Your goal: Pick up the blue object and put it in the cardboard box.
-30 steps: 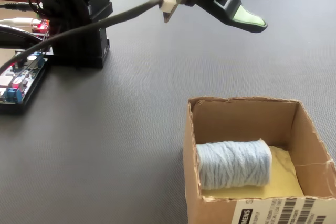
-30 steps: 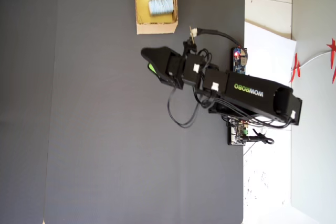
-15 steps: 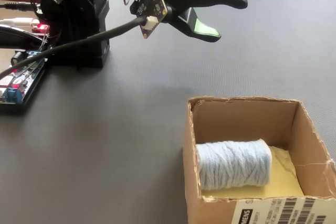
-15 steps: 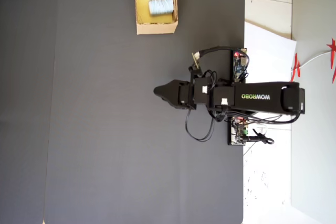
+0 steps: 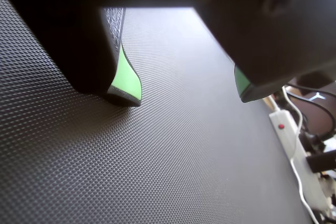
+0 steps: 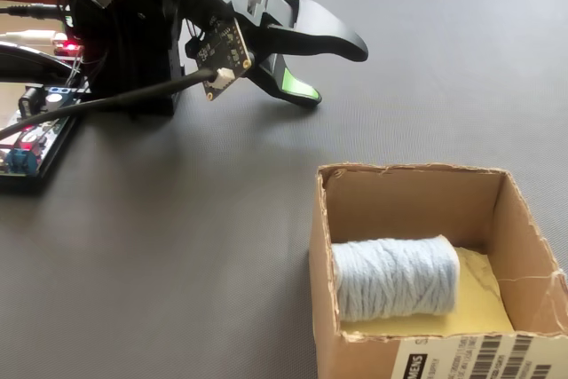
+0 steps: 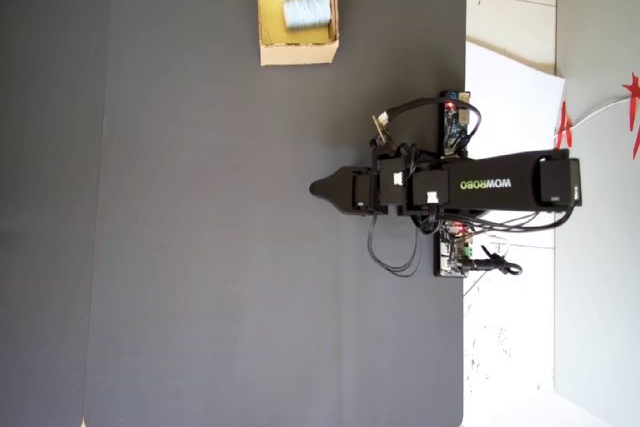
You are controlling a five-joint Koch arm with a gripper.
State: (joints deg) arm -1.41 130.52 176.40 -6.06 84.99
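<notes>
Looking at the box [image 6: 417, 281], I see the blue roll [image 6: 395, 277] lying on its side inside, against the left wall in the fixed view. My gripper [image 6: 333, 73] hangs empty, well away from the box, jaws apart, low over the mat [image 6: 177, 246]; contact is probably none, hard to tell.

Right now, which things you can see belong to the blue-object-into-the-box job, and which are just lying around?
Job: blue object, lying inside the cardboard box; gripper, open and empty.

Lying about: circuit boards beside the arm's base; white power strip; dark mat.
</notes>
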